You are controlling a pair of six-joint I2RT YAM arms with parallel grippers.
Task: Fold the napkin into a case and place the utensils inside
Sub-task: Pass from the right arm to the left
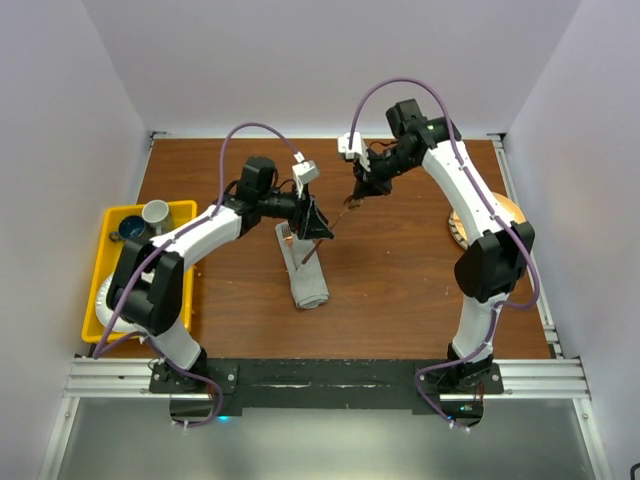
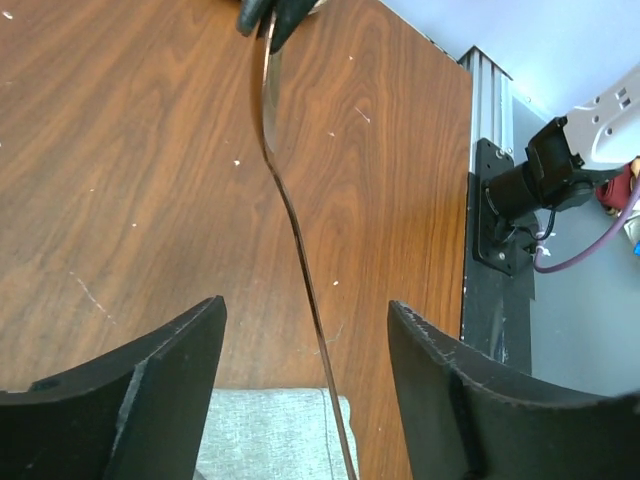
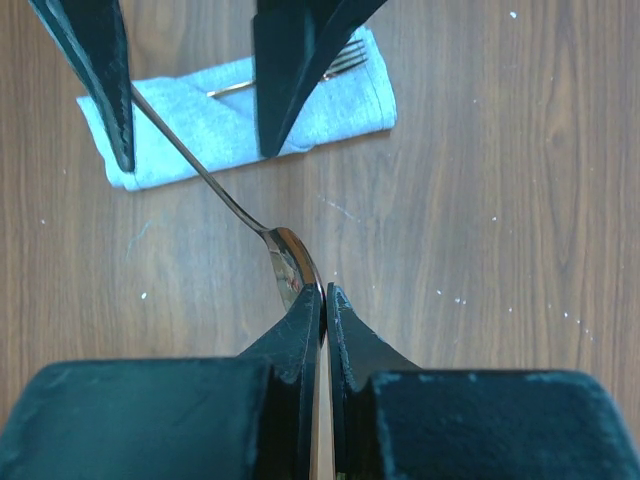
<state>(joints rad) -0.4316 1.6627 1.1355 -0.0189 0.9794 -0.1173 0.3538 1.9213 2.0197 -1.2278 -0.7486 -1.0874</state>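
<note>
The grey napkin lies as a narrow folded case at the table's middle, with a copper fork poking out of its far end. My right gripper is shut on the bowl of the copper spoon and holds it tilted, handle sloping down towards the case. My left gripper is open above the case's far end. The spoon handle runs between its two fingers without touching them, down over the cloth. Whether the handle's end is inside the fold is hidden.
A yellow bin at the left edge holds a grey cup and a dark bowl. A round plate sits at the right, partly behind my right arm. A metal rail borders the table.
</note>
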